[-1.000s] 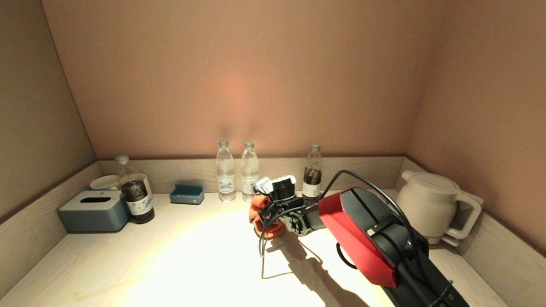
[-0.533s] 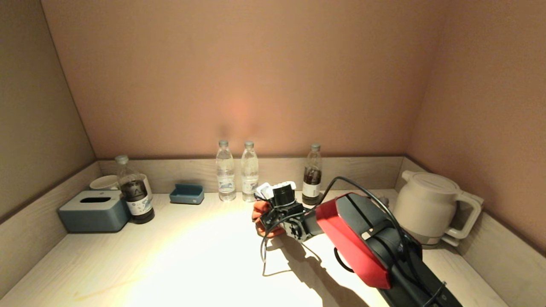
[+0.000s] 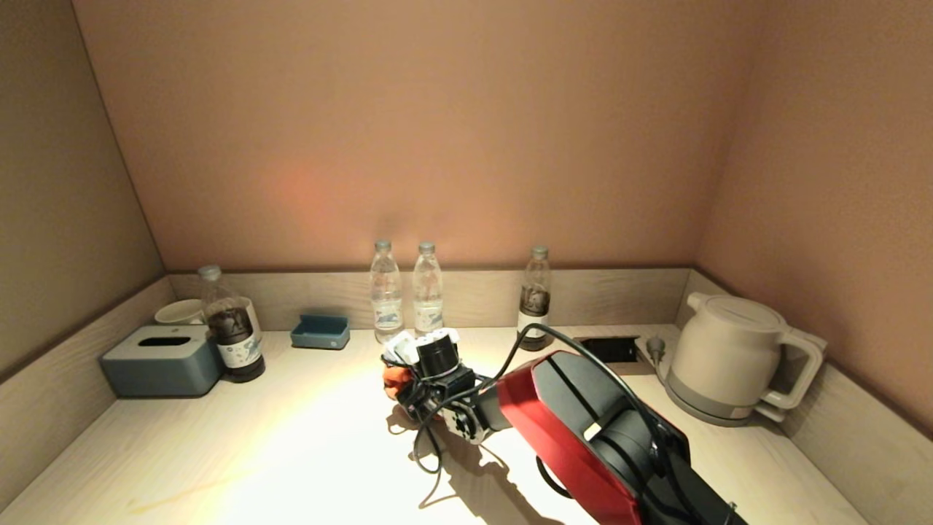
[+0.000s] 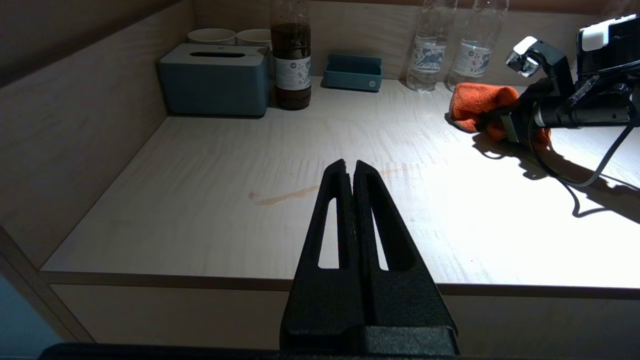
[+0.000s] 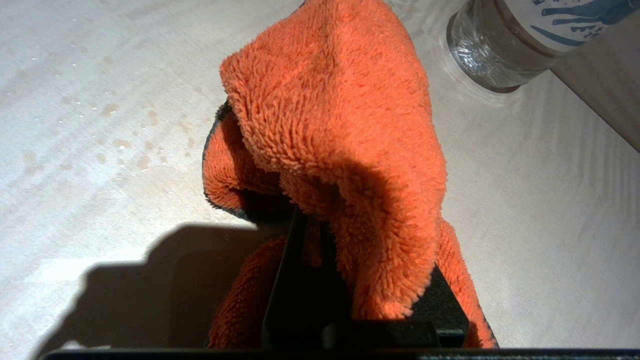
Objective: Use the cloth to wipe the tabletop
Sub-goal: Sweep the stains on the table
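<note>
While the left gripper (image 4: 350,167) waits with its black fingers pressed together just off the near edge, the wiping falls to the right arm alone. The broad pale wood-grain tabletop (image 3: 219,452) carries a long yellowish streak (image 4: 285,195) toward its near left part, which looks unwiped, and fine spots close to the rag.

Farther in, the right gripper (image 3: 401,379) has its fingers clamped on the small orange terry cloth with a dark edge (image 5: 340,125), which lies bunched on the surface at mid-depth, near the two clear plastic water bottles (image 3: 386,299). To wipe well, the arm should probably keep the rag pressed flat and drag it in overlapping strokes toward the streak, since a bunched fold cleans only a narrow path.

Open room lies on the near and left side. At the back, the bottles stand along the low grey-beige rim (image 3: 474,292), a dark-liquid bottle (image 3: 229,328) and blue-grey tissue box (image 3: 160,361) crowd the left corner, and a cream kettle (image 3: 729,357) sits far right, so strokes there risk a knock.
</note>
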Motion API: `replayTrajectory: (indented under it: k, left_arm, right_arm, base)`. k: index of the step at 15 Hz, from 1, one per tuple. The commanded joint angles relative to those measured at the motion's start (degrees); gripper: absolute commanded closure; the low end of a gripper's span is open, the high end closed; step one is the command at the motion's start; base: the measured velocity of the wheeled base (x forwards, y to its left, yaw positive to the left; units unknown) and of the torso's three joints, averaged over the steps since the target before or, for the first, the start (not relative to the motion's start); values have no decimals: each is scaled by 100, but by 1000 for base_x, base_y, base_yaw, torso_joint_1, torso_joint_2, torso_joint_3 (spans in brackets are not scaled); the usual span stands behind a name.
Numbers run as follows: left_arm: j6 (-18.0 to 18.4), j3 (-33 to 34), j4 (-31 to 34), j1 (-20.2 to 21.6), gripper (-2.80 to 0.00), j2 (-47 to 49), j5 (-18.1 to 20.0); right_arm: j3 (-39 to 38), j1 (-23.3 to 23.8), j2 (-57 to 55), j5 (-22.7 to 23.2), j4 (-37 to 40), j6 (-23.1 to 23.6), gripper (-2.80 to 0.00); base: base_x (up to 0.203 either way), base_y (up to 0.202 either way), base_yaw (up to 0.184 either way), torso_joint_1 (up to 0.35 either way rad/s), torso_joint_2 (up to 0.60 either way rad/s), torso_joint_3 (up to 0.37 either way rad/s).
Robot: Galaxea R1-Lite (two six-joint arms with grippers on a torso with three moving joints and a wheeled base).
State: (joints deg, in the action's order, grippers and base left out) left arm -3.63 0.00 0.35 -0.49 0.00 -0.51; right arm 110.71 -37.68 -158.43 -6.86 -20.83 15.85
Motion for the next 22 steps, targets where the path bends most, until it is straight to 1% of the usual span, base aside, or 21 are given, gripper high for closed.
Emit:
replayTrajectory:
  k: [1,3,5,6,9,10,12,14,18,20,22]
  left_arm:
    - [-6,0,0,5,0,0,-1]
    - [-6,0,0,5,0,0,-1]
    - [-6,0,0,5,0,0,-1]
    - [-6,0,0,5,0,0,-1]
    - [-6,0,0,5,0,0,-1]
    - [-6,0,0,5,0,0,-1]
    - [-6,0,0,5,0,0,-1]
    - [-6,0,0,5,0,0,-1]
    - [-6,0,0,5,0,0,-1]
    - [-6,0,0,5,0,0,-1]
    - [-6,0,0,5,0,0,-1]
  right_arm:
    - [-1,-432,25,-11,-17,7,0]
    - [-6,-576,37,-24,-18,1,0]
    - [-6,-1034,64,-93,-25,-9,0]
    - [-9,-1100,81,-135,-25,-13,0]
    - [-94,-1544,217,-259,-17,-45,0]
    - [-190,-1711,290,-302,-19,-56,0]
    - [-332,-1854,390,-362,-22,-89,0]
    - [-720,-2077,578,-432,-33,-188,0]
    - [-1444,-2131,930,-464,-91,-478,0]
    - [-1892,-2015,1036,-459,-363,-502,0]
    - [-1931,-1980,1060,-456,-430,-504,0]
  base:
    - [0,0,0,0,0,0]
    - [0,0,0,0,0,0]
    - [0,0,0,0,0,0]
    - [0,0,0,0,0,0]
    - [0,0,0,0,0,0]
    - [0,0,0,0,0,0]
    - [0,0,0,0,0,0]
    - [0,0,0,0,0,0]
    - [0,0,0,0,0,0]
    - [0,0,0,0,0,0]
    - [0,0,0,0,0,0]
